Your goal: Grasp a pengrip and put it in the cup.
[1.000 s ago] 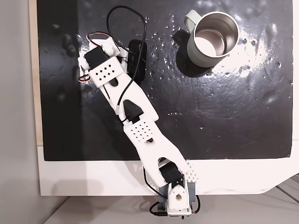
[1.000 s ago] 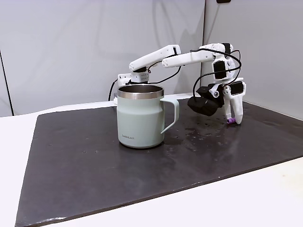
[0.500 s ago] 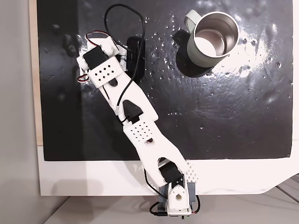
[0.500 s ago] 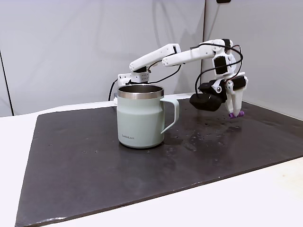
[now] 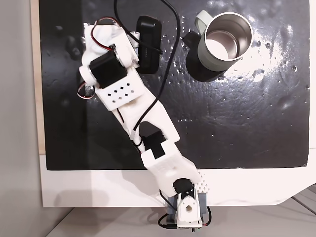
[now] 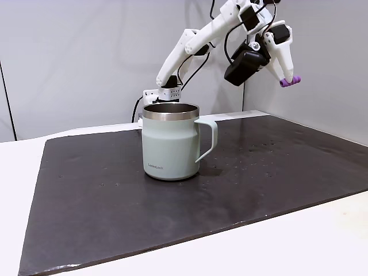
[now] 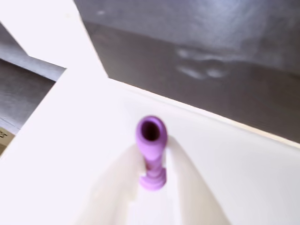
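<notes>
In the side-on fixed view the white arm reaches high into the upper right of the frame, and its gripper [image 6: 289, 79] is clamped on the purple pengrip [image 6: 290, 81], which sticks out sideways from the fingertips, well above the dark mat [image 6: 276, 167]. The wrist view shows the same hold from close up: the pengrip [image 7: 151, 150] sits in the lower centre of the frame, pinched between 2 blurred white fingers [image 7: 187, 187], its hollow end turned toward the camera, with the dark mat [image 7: 211, 42] across the top of the frame.

The cup [image 6: 170, 141], a pale sage-green mug with a steel rim, stands upright on the mat at centre left of the side-on view, its loop handle pointing to frame right. The pengrip hangs above and to the right of it, well apart.

In the top-down fixed view the cup [image 5: 223, 42] is in the upper right of the frame, its shiny interior showing nothing inside. The arm [image 5: 133, 98] stretches from its base at the bottom centre up to the upper left, where its black motor housing [image 5: 149, 37] lies left of the cup; the fingertips and pengrip are hidden there under the wrist.
</notes>
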`<control>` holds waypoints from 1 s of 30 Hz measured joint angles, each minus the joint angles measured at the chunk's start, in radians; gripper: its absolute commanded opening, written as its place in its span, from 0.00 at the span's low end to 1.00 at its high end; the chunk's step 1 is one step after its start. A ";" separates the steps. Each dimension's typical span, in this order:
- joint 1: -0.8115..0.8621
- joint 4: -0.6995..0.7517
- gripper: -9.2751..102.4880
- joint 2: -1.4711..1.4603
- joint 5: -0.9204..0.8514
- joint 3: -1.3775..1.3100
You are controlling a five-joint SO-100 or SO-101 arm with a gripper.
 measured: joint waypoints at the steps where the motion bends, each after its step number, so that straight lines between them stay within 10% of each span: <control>1: 0.009 0.008 0.09 0.026 -0.003 0.025; 30: 0.696 0.106 0.08 0.430 -0.371 0.403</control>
